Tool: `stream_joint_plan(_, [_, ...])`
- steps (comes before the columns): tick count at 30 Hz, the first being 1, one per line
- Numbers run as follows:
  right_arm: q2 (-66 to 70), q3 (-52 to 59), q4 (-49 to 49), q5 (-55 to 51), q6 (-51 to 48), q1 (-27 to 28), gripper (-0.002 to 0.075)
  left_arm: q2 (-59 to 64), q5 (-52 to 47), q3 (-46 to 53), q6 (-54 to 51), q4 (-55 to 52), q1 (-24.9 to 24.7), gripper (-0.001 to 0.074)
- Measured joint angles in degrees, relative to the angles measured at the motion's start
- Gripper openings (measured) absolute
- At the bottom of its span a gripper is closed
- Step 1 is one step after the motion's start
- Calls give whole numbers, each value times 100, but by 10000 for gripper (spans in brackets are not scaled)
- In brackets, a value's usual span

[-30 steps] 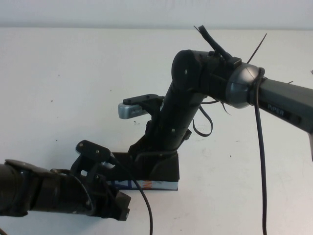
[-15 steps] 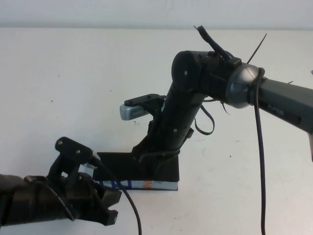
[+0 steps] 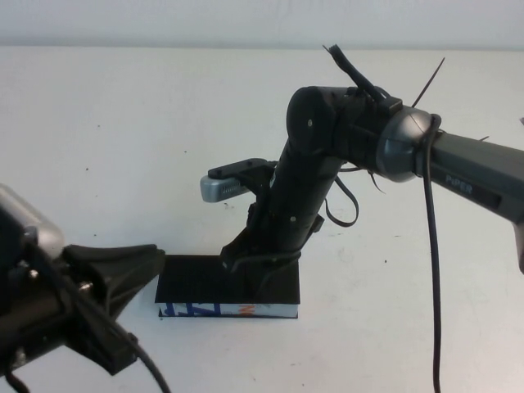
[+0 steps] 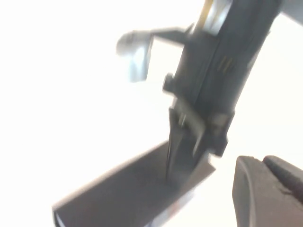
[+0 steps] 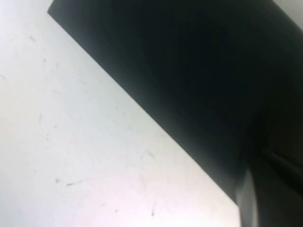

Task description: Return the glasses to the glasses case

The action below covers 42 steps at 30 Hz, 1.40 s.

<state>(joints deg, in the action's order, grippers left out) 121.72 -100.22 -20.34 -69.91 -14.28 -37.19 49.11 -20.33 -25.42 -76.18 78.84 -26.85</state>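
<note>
The glasses case (image 3: 196, 282) lies on the white table with its black lid down and its blue, white and orange front (image 3: 214, 309) facing me. The glasses are hidden. My right gripper (image 3: 260, 270) points straight down, shut, with its tip resting on the right part of the lid. From the left wrist, the same shut tip (image 4: 169, 163) touches the case (image 4: 118, 196). The upper right half of the right wrist view is filled by the dark case (image 5: 189, 71) beside that gripper (image 5: 265, 189). My left gripper (image 3: 151, 255) sits just left of the case, apart from it, shut and holding nothing (image 4: 267, 191).
The white tabletop (image 3: 123, 147) stretches bare behind and to both sides of the case. The right arm (image 3: 458, 168) comes in from the right edge, with a black cable (image 3: 434, 270) hanging from it. Its grey wrist camera (image 3: 219, 187) juts out to the left above the case.
My left arm has lifted up and to the left, away from the case, uncovering the lid's left part. The right gripper has stayed on the lid.
</note>
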Motion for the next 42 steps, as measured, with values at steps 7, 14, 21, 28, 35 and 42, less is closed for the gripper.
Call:
stream_joint_plan(7, [-494,-90,19,10,0,0,-12,-1553,880,99,30,-323,0,-1])
stream_joint_plan(14, [-2008,72,368,-16,73,0,-11,-3088,2274,1112,44,-287,0,-1])
stream_joint_plan(21, [-4036,1226,664,324,360,0,-12,-3921,3231,2281,272,68,0,-1])
stream_joint_plan(28, [-5997,2991,687,1481,630,0,-12,-3945,3465,2689,283,594,0,-1])
stream_joint_plan(35, [-7569,4688,687,2808,835,0,-12,-3945,3530,2689,283,898,0,-1])
stream_joint_plan(42, [-8466,6176,525,3762,846,0,-12,-3945,3539,2689,283,920,0,-1])
